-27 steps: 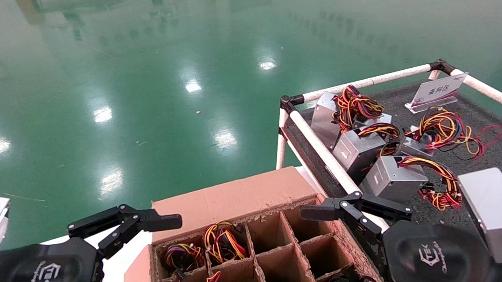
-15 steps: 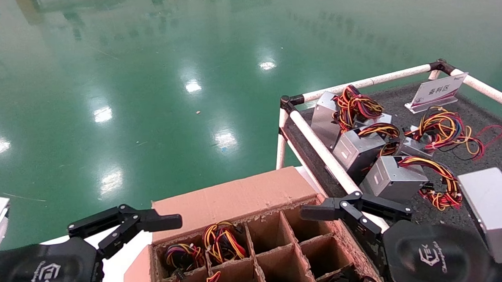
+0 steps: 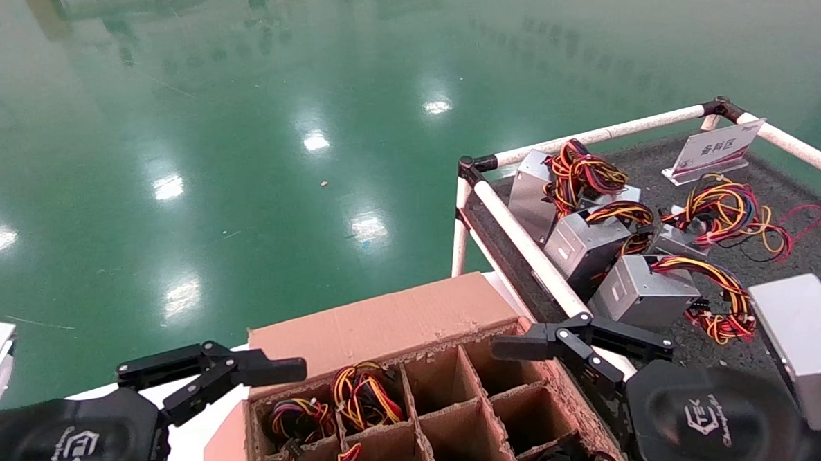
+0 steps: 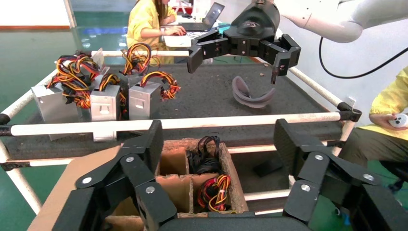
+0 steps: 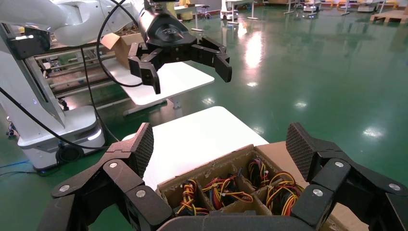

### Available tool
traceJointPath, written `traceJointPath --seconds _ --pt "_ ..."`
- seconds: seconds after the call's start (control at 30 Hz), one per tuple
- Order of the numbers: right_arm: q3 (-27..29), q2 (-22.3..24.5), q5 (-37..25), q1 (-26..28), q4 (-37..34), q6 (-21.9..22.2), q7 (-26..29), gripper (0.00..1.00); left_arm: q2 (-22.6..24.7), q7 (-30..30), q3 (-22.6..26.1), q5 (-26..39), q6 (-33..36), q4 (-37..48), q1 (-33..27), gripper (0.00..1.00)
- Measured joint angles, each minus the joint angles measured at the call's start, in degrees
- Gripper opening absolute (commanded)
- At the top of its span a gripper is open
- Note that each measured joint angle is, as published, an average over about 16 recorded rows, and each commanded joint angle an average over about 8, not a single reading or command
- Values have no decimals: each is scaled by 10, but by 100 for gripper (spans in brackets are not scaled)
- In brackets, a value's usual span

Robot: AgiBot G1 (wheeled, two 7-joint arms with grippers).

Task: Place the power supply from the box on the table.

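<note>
From our head camera we see the box [image 3: 418,403] below us with wire bundles in its left cells, and the counter [image 3: 799,241] to our right carrying four supplies [image 3: 645,293] in a cluster along its rail. Only the left wrist view shows a grey curved strap [image 4: 250,94] lying on the counter (and people seated beyond). Our left claw [image 3: 212,367] and right claw [image 3: 581,341] both hang wide open over the box, holding nothing.
</note>
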Motion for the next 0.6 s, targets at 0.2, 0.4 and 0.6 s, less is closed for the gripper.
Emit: traceJointPath --seconds 0.2,0.4,0.6 --pt "0 0 0 0 0 0 0 100 0 0 0 0 0 0 0 0" --pt "0 0 0 0 0 0 0 100 0 0 0 0 0 0 0 0" --pt "0 0 0 0 0 0 0 100 0 0 0 0 0 0 0 0"
